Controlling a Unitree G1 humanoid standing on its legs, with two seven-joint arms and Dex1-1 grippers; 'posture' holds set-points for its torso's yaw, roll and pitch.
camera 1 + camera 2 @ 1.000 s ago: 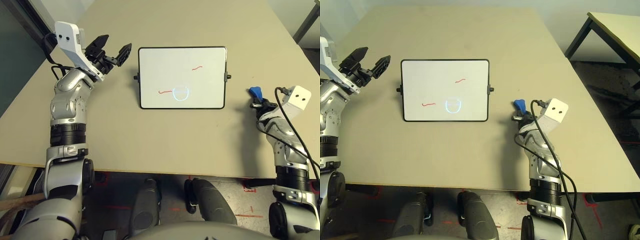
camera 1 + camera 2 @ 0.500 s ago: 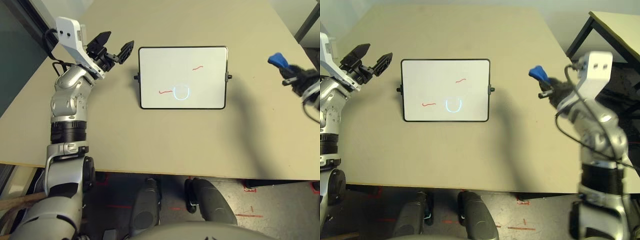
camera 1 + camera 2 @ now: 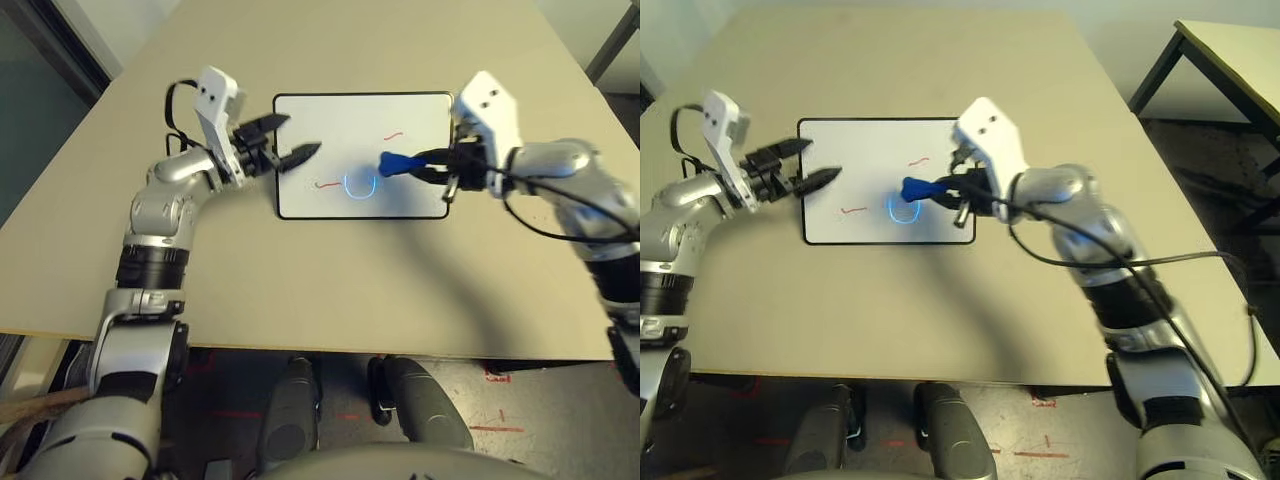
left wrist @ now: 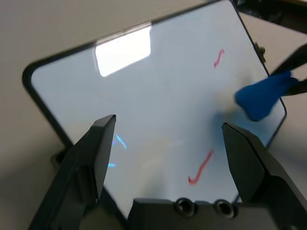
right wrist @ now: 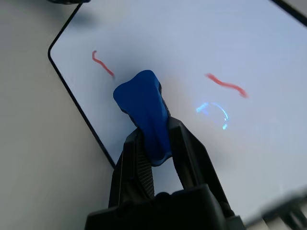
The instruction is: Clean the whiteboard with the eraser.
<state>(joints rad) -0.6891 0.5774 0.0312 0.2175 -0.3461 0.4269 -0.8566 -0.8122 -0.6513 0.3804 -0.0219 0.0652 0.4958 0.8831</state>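
Observation:
The whiteboard (image 3: 340,125) lies flat mid-table, its black frame around two red squiggles (image 3: 393,135) (image 3: 327,184) and a pale blue loop (image 3: 358,184). The blue eraser (image 3: 393,162) hangs over the board's right half, between the upper squiggle and the loop. My right gripper (image 3: 415,163) is shut on it, the block (image 5: 141,103) sticking out past the fingers (image 5: 184,143). Whether the eraser touches the board I cannot tell. My left gripper (image 3: 292,138) is open over the board's left edge, and the left wrist view looks between its fingers (image 4: 98,143) at the board (image 4: 158,96).
The tan table (image 3: 300,280) stretches wide around the board, its front edge near my body. A second table (image 3: 1230,60) stands off to the far right, past a gap of floor. A black cable trails along my right forearm (image 3: 1110,265).
My right arm has swung in from the table's right side and carried the eraser over the whiteboard. My left gripper has moved right, from beside the board to over its left edge.

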